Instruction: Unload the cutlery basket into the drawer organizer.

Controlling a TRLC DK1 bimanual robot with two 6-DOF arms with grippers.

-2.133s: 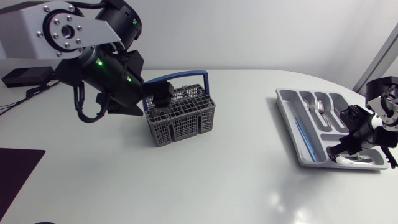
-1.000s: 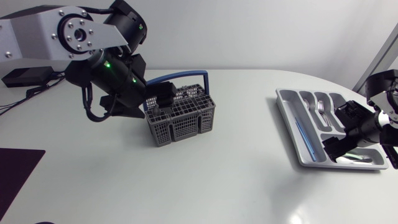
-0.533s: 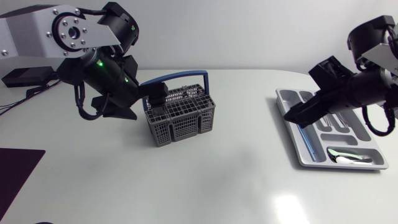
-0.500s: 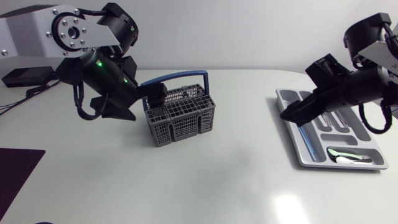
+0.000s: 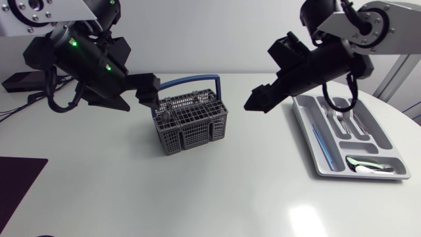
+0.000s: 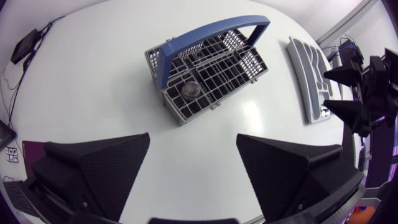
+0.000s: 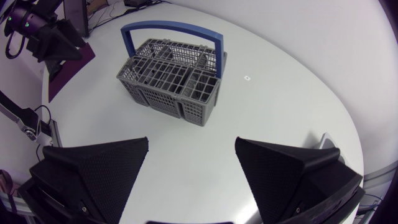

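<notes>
The grey cutlery basket (image 5: 191,124) with a blue handle (image 5: 191,82) stands at mid-table, a spoon bowl (image 6: 191,91) and some other cutlery showing inside. The grey drawer organizer (image 5: 320,146) lies at the right, holding forks (image 5: 342,117) and a spoon (image 5: 368,165). My left gripper (image 5: 133,97) hangs open just left of and above the basket, which lies ahead of its empty fingers in the left wrist view (image 6: 193,168). My right gripper (image 5: 262,78) is open and empty in the air between basket and organizer, facing the basket (image 7: 174,78).
A dark mat (image 5: 16,181) lies at the table's front left edge. A black box with cables (image 5: 26,82) sits at the back left. Bare white tabletop (image 5: 217,191) spreads in front of the basket and between it and the organizer.
My right arm rose from the organizer, leaving a spoon in its front compartment, and swung left toward the basket. My left gripper drew up and back from the basket's left side.
</notes>
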